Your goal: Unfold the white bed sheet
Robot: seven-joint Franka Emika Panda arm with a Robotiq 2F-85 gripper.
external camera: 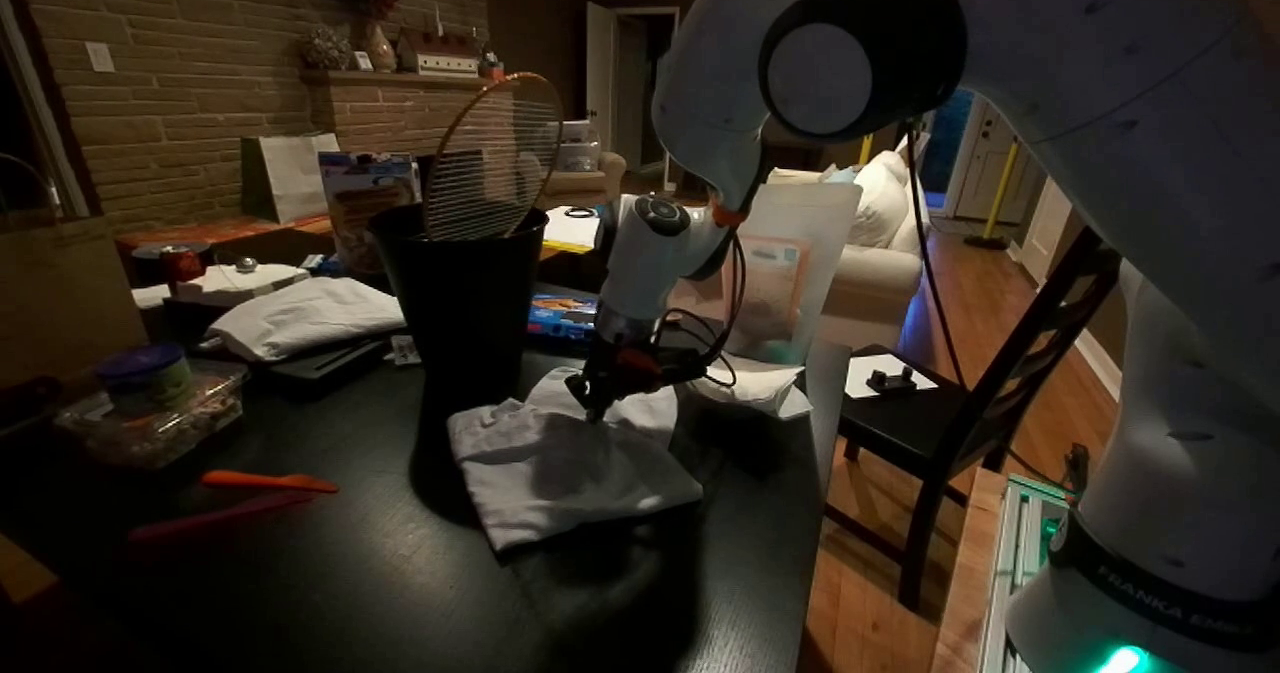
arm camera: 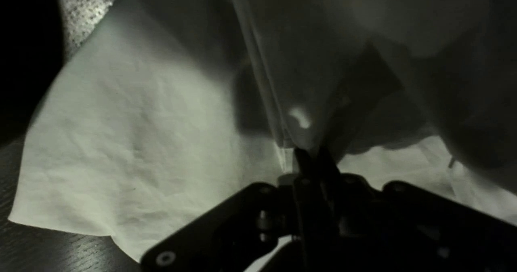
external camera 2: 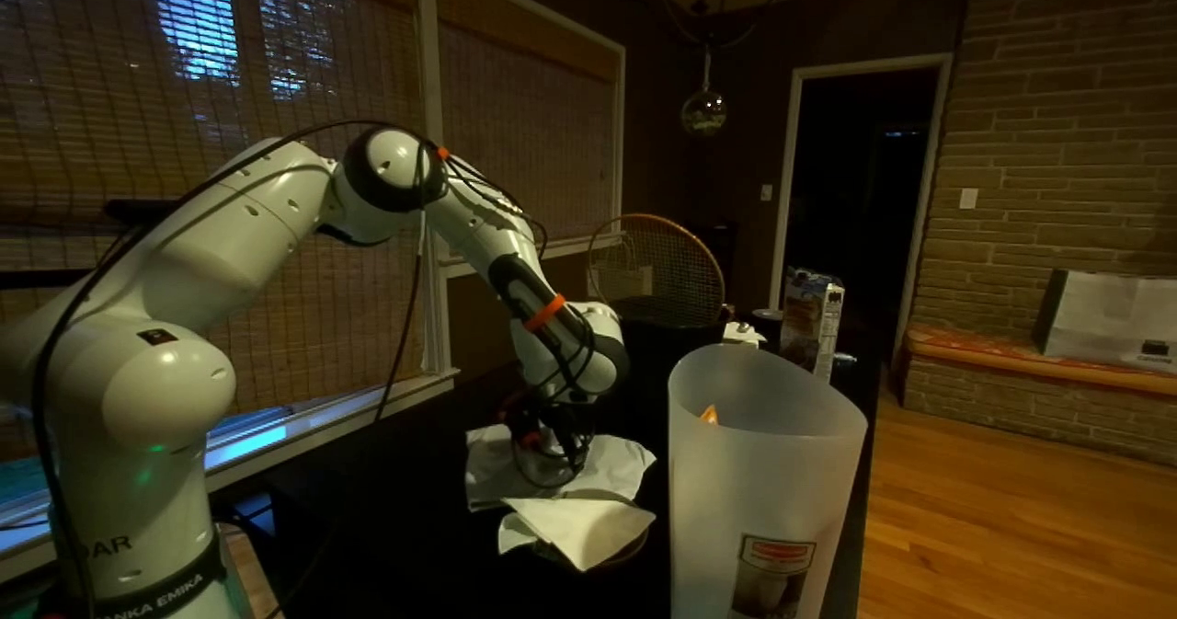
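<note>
The white bed sheet [external camera: 570, 483] lies wrinkled and partly folded on the dark table. It also shows in an exterior view [external camera 2: 621, 463] behind a white folded cloth, and it fills much of the wrist view [arm camera: 133, 150]. My gripper [external camera: 592, 408] points down onto the far part of the sheet. In the wrist view the fingertips [arm camera: 313, 152] are close together, with a fold of the sheet pinched between them. The pinched fabric rises in a crease beyond the tips. In an exterior view the fingers are partly hidden by cables and the wrist.
A black bin [external camera: 460, 303] holding a racket [external camera: 495, 163] stands just behind the sheet. A translucent bin [external camera 2: 763, 481] and a white folded cloth [external camera 2: 584, 527] are close by. An orange utensil [external camera: 270, 481], a clear container [external camera: 165, 423] and a white bundle [external camera: 310, 318] lie farther along the table.
</note>
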